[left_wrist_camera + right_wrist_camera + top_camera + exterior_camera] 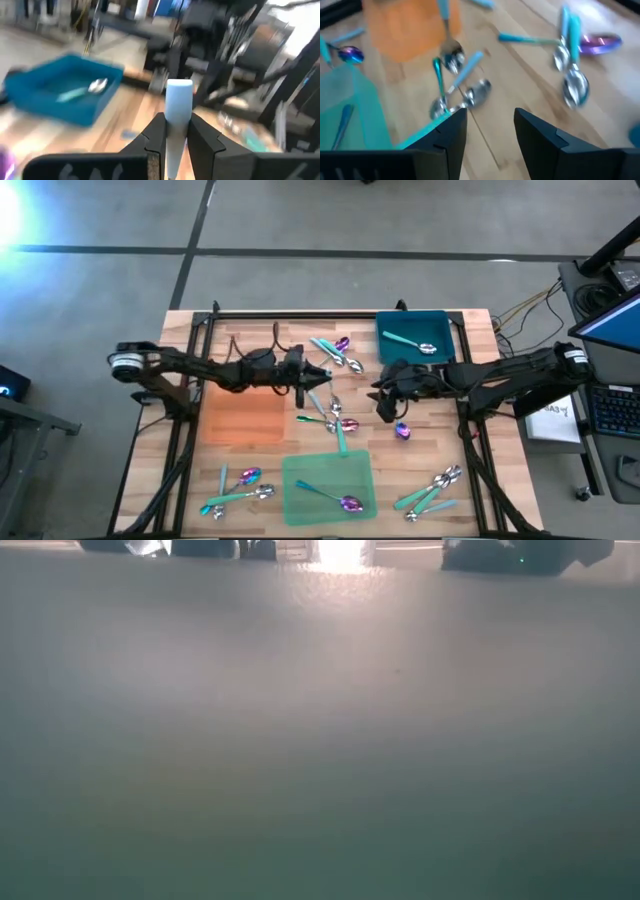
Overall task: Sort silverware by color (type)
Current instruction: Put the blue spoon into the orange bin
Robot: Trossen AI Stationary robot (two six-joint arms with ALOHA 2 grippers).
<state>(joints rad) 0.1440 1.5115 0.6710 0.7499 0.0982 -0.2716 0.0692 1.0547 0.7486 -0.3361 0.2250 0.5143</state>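
Grey concrete floor (300, 220), desk with keyboard (612, 408) at right.

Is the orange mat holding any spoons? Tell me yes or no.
No. In the high view the orange mat lies bare, while the green mat holds a purple-headed spoon.

Two dark jointed arms, silver-capped bases, black fingers (454, 131)

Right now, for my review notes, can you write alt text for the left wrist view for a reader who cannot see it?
The left gripper has its jaws shut on the pale blue handle of a utensil, which stands up between them. Beyond it on the wooden table sits a teal bin holding one silver spoon, with the other dark arm behind.
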